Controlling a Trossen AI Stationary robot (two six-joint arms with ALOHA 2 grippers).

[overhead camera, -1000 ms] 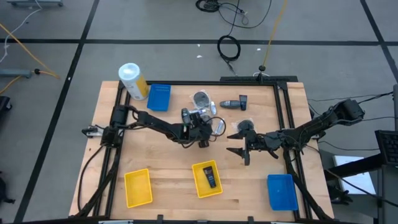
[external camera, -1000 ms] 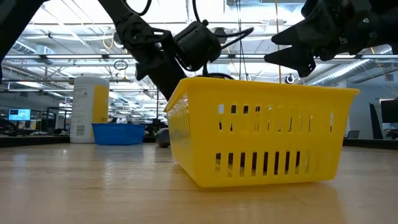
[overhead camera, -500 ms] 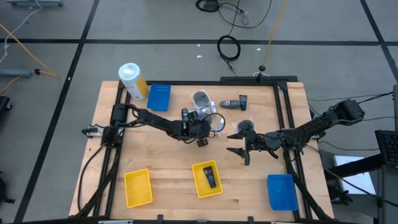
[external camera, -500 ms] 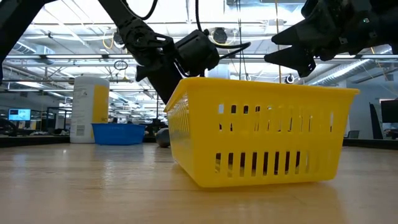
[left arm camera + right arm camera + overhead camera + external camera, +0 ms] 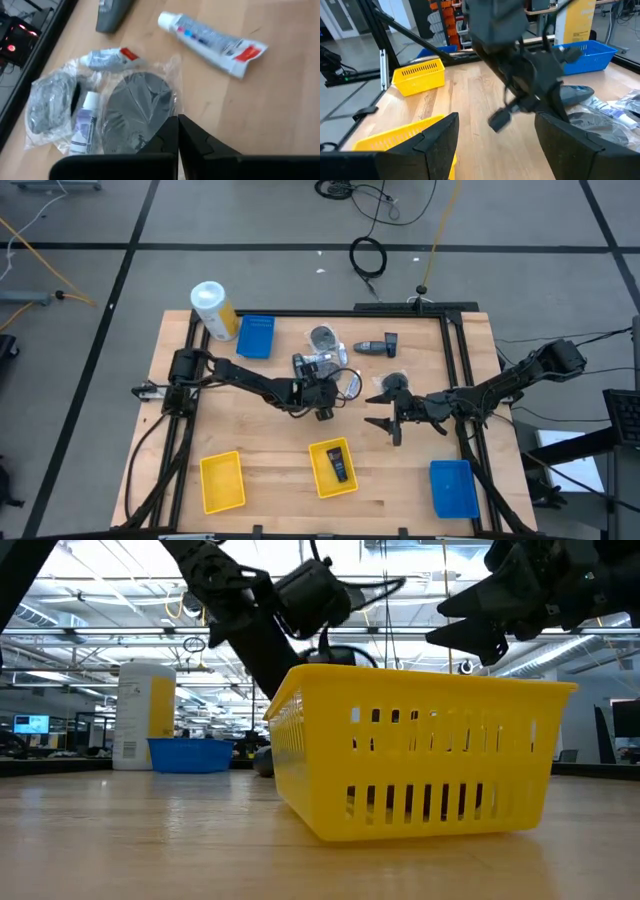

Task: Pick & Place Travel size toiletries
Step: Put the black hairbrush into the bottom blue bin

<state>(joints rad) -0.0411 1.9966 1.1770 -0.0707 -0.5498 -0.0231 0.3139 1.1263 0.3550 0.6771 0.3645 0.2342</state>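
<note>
1. Grey clear-wrapped packet (image 5: 137,112) lying flat on the wood directly ahead of the left gripper (image 5: 178,131), its near edge just at the closed fingertips; round, so no long axis to line up with.
2. Wrapped in the same crinkled film beside it: a small white tube (image 5: 85,122), a red-capped tube (image 5: 107,58) and a grey bundle (image 5: 46,102), only the red-capped tube on the far side of the packet from the fingers.
3. Separate white tube (image 5: 212,42) lying bare on the wood farther ahead of the left fingers and off to one side, well apart from the film; long axis slanted across the line of approach.
4. Left gripper (image 5: 323,405) pressed together on nothing, poised over the cluster (image 5: 345,383); judged to need its fingers parted before any grasp.
5. Right gripper (image 5: 385,411) spread wide and empty, near the cluster but plainly the farther of the two.
6. One dark bottle (image 5: 339,464) already resting in the middle yellow tray (image 5: 318,470), on the near side of both grippers; judged the likely drop point.
7. More toiletries (image 5: 377,346) beyond the cluster, toward the far edge.
8. Surface: pale wooden table (image 5: 270,440), with a second yellow tray (image 5: 221,481), two blue trays (image 5: 256,336) and a white-and-yellow canister (image 5: 214,310) round the edges.
9. Room: grey floor with cables; ceiling lights and shelving behind in the low view.
</note>
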